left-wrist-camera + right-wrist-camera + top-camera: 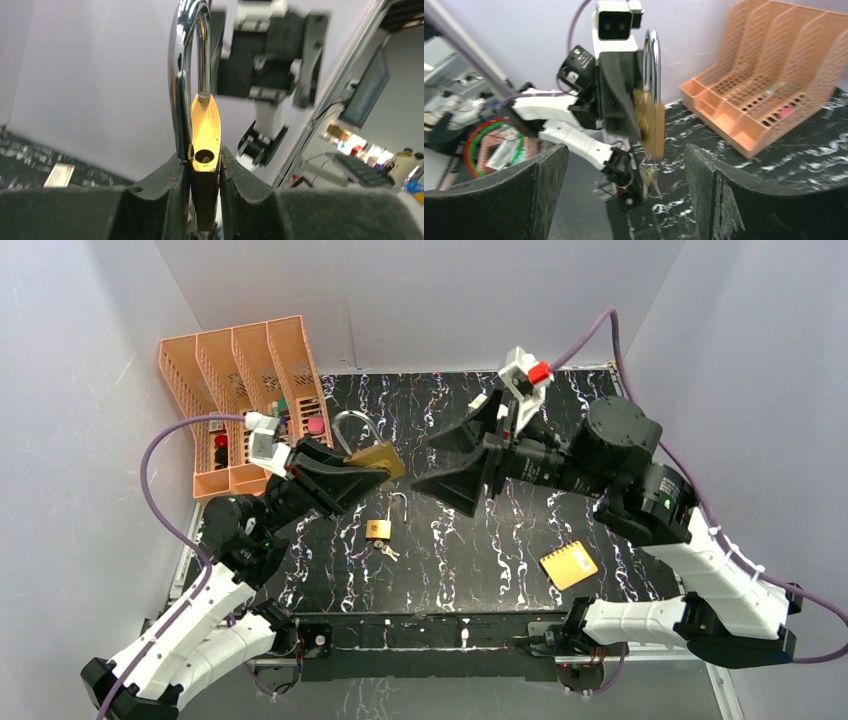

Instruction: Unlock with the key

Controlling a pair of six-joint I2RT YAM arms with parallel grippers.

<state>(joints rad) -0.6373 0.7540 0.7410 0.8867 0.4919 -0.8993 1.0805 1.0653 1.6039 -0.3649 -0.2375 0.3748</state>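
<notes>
My left gripper [345, 472] [202, 167] is shut on the body of a large brass padlock [378, 458] [205, 130] and holds it in the air. Its steel shackle [186, 60] stands swung out, leaving one hole in the body empty. In the right wrist view the padlock [650, 127] hangs upright, and a small bunch of silver keys [647, 180] shows just under its lower end, lying on the table beyond. My right gripper [425, 462] [624, 150] is open, a short way right of the padlock, with nothing between its fingers.
A small brass padlock [378, 528] with its shackle raised lies on the black marbled table [470, 540], with small silver keys [386, 550] beside it. A yellow notepad [568, 565] lies front right. An orange file organiser [245, 390] [764, 95] stands back left.
</notes>
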